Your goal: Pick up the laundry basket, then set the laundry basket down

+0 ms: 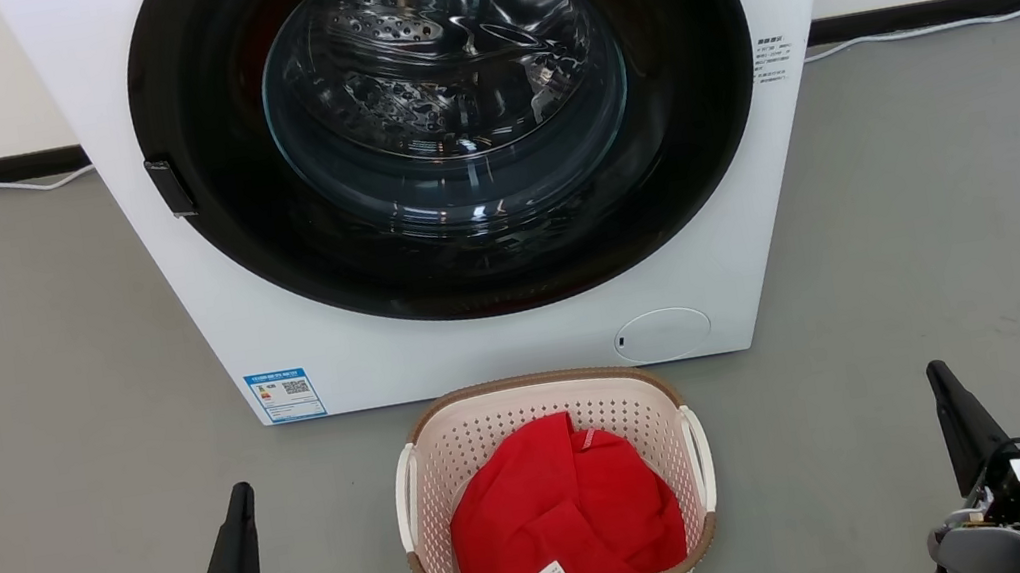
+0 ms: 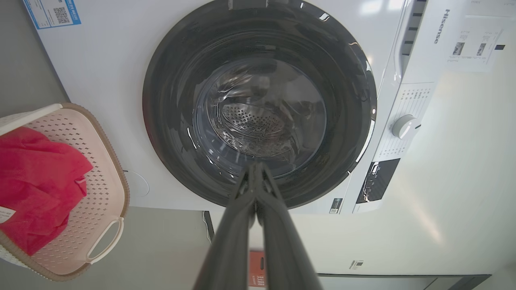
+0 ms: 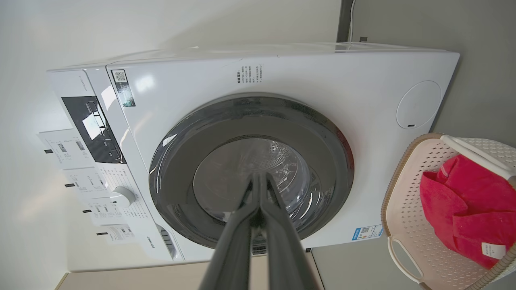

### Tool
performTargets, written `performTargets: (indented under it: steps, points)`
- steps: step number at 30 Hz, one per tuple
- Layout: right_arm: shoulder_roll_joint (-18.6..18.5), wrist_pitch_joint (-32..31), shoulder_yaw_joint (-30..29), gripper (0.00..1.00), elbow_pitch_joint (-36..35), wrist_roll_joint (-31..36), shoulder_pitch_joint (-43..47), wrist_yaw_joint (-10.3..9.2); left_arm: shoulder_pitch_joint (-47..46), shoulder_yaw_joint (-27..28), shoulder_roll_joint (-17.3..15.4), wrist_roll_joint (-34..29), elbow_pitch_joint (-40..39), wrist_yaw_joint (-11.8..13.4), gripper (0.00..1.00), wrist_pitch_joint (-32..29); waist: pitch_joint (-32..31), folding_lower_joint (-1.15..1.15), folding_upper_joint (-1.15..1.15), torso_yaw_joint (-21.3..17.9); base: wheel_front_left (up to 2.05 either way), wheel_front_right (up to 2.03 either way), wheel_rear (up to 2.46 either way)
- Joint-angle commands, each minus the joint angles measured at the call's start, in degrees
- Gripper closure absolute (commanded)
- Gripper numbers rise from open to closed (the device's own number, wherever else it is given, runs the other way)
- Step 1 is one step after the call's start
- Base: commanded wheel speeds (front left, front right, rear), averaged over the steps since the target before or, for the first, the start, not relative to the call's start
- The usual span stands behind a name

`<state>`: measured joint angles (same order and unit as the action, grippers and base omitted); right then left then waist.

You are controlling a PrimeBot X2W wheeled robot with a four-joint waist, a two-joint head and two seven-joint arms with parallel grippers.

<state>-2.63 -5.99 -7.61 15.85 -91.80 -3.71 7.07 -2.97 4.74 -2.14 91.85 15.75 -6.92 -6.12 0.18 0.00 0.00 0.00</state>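
The laundry basket [image 1: 546, 423] stands on the grey floor just in front of the washing machine, cream with perforated walls, a brown rim and white side handles. A red cloth [image 1: 565, 516] lies inside it. The basket also appears at the left edge of the left wrist view [image 2: 100, 181] and at the right edge of the right wrist view [image 3: 407, 209]. My left gripper [image 1: 241, 493] is low at the left, well apart from the basket, its fingers pressed together and empty [image 2: 254, 167]. My right gripper [image 1: 935, 370] is low at the right, likewise shut and empty [image 3: 258, 177].
The white front-loading washing machine [image 1: 358, 350] rises straight ahead, its round dark door [image 1: 445, 124] closed. A white cable [image 1: 956, 26] runs along the floor by the back wall. Grey floor [image 1: 31, 398] spreads on both sides of the basket.
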Motion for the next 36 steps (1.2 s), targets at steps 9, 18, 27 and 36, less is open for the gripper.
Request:
performTargets:
  steps: [9, 18, 27, 36]
  points:
    - [-0.2, -0.5, 1.1, 1.0, -1.8, -0.4, -2.5, 0.42, -3.2, 1.8, -0.7, 0.3, -1.7, -0.6, 1.0, -0.4, 0.0, 0.0, 0.0, 0.0, 0.0, 0.0, 0.0]
    - [-0.2, -0.5, 1.1, 1.0, -1.8, -0.4, -2.5, 0.42, -3.2, 1.8, -0.7, 0.3, -1.7, -0.6, 1.0, -0.4, 0.0, 0.0, 0.0, 0.0, 0.0, 0.0, 0.0]
    - [-0.2, -0.5, 1.1, 1.0, -1.8, -0.4, -2.5, 0.42, -3.2, 1.8, -0.7, 0.3, -1.7, -0.6, 1.0, -0.4, 0.0, 0.0, 0.0, 0.0, 0.0, 0.0, 0.0]
    - [-0.2, -0.5, 1.1, 1.0, -1.8, -0.4, -2.5, 0.42, -3.2, 1.8, -0.7, 0.3, -1.7, -0.6, 1.0, -0.4, 0.0, 0.0, 0.0, 0.0, 0.0, 0.0, 0.0]
